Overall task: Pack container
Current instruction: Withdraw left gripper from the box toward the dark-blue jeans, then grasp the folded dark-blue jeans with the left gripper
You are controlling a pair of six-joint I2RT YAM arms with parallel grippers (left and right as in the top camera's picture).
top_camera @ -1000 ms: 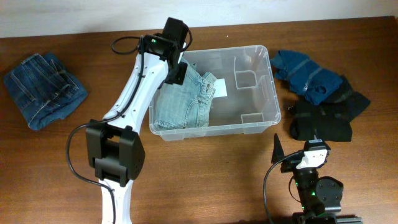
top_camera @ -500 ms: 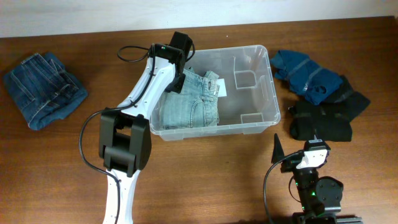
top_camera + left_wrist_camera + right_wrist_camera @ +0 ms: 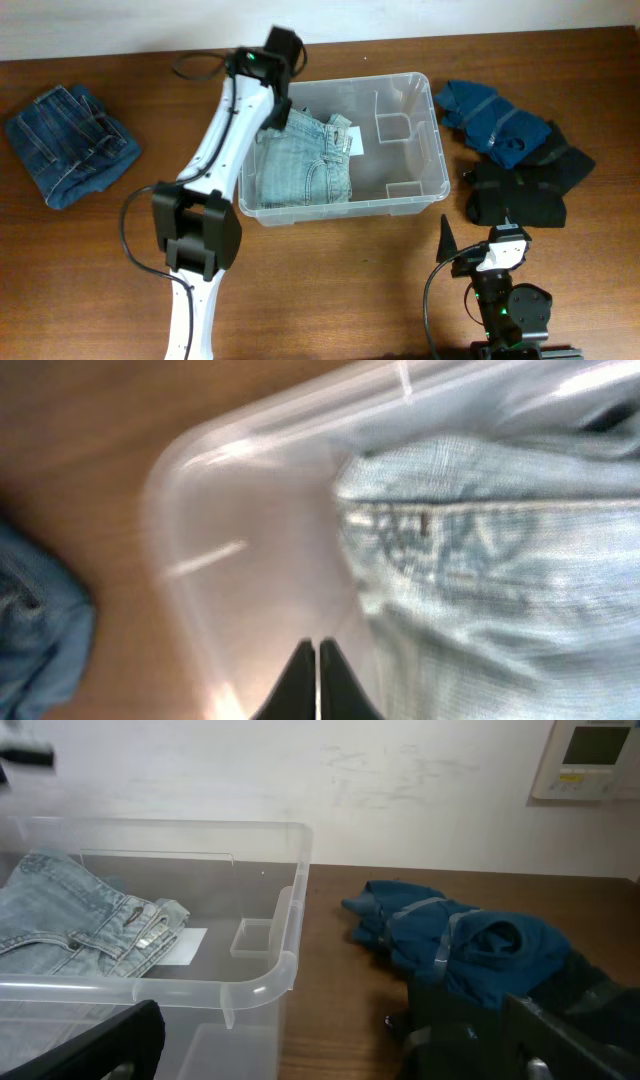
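The clear plastic container stands mid-table with folded light-blue jeans lying in its left half and a white label on its base. My left gripper hangs over the container's far left corner. In the left wrist view its fingers are shut and empty, over the bare corner beside the jeans. My right gripper rests near the front edge. In the right wrist view it is open and empty, facing the container.
Folded dark-blue jeans lie at the far left. A teal garment and a black garment lie right of the container, and both show in the right wrist view, the teal one behind the black one.
The light-blue jeans have slid right, fully inside the container's left half. My left gripper has drawn back toward the far left corner. The right arm has not moved.
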